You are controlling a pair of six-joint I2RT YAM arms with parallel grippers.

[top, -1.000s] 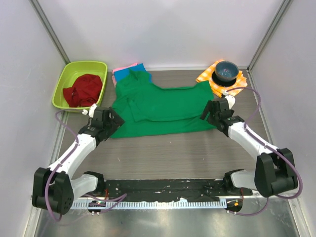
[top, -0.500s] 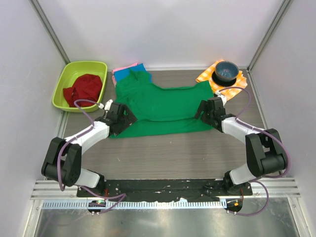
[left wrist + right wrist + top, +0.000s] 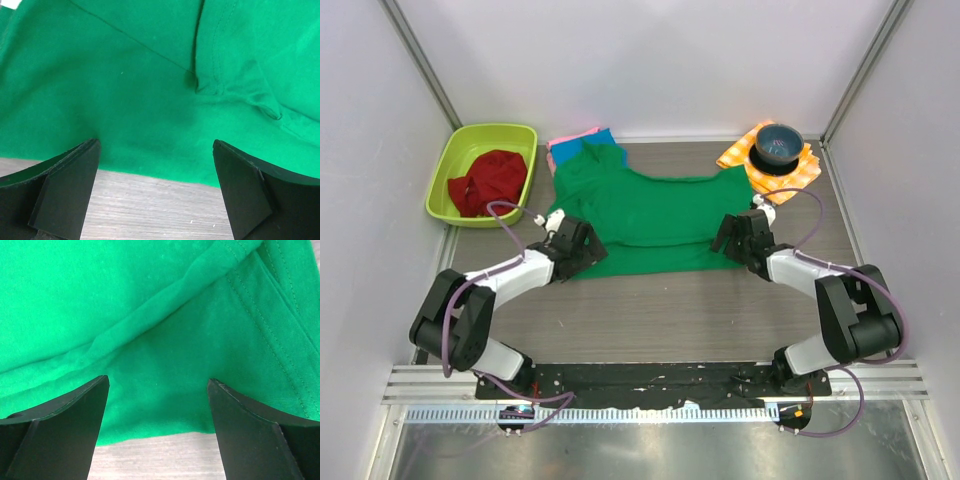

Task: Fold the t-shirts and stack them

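Where the table (image 3: 670,310) meets the far left corner, a lime-green plastic basin (image 3: 448,160) holds a crumpled red cloth (image 3: 488,182). Just to its right, a pink t-shirt (image 3: 563,143) and a blue t-shirt (image 3: 608,137) lie together against the back wall, the blue one on top and the pink showing at its far left edge. The green t-shirt (image 3: 650,215) is spread flat across the middle of the table, and its far left part overlaps the blue one.

The left gripper (image 3: 585,248) sits low at the near left corner of the green t-shirt. In the left wrist view its fingers (image 3: 65,190) stand wide apart, with nothing clamped between them. The shirt's near edge crosses the gap and bare wood shows below it. A stitched sleeve fold lies up and to the right.

The right gripper (image 3: 728,236) is at the shirt's near right corner, also spread. In its wrist view the fingers (image 3: 60,425) flank the green edge, a soft ridge of cloth and a stitched hem. Whether either gripper touches the cloth I cannot tell.

In the far right corner a dark bowl (image 3: 778,143) stands on an orange-and-white checked cloth (image 3: 802,172), apart from the shirt.
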